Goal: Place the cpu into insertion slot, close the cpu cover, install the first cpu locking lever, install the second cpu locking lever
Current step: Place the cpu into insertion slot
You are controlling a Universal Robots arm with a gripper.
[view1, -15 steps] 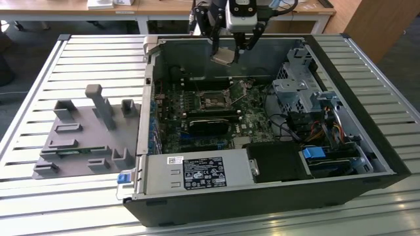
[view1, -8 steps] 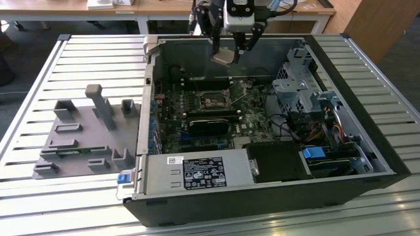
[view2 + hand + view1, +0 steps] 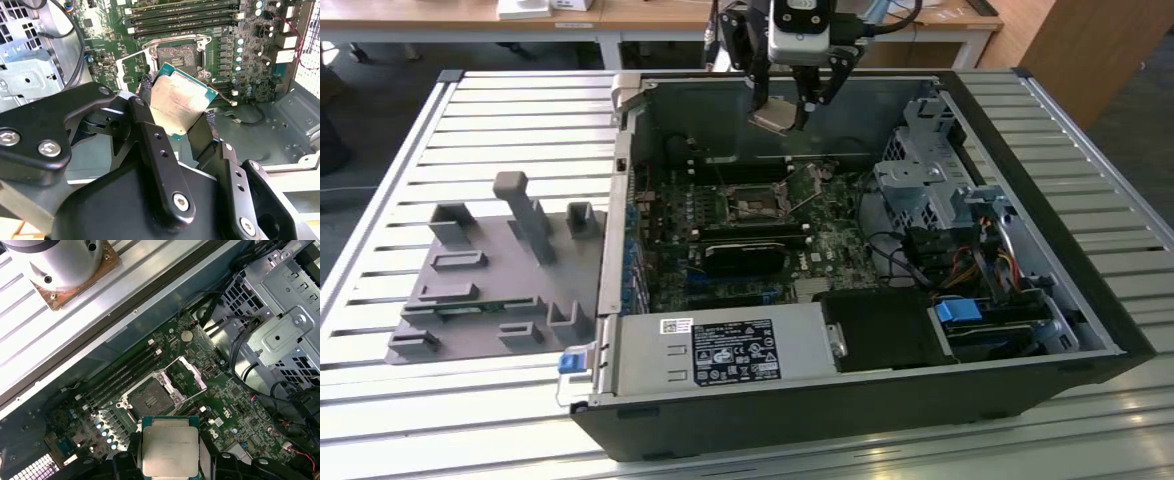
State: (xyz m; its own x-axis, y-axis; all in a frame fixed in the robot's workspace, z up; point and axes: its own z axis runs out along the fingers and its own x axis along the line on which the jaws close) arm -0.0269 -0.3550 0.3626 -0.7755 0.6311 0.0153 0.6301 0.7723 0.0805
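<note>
Your gripper [image 3: 785, 106] pinches the flat, square, silvery-beige cpu [image 3: 177, 102] by its edges (chip tilted), arm raised above the dark-centred, metal-rimmed insertion slot [image 3: 150, 399].

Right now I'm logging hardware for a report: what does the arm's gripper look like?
The gripper has a silvery cylindrical body and black, jointed link fingers fastened with silver screws. Dark cables run beside the wrist.
</note>
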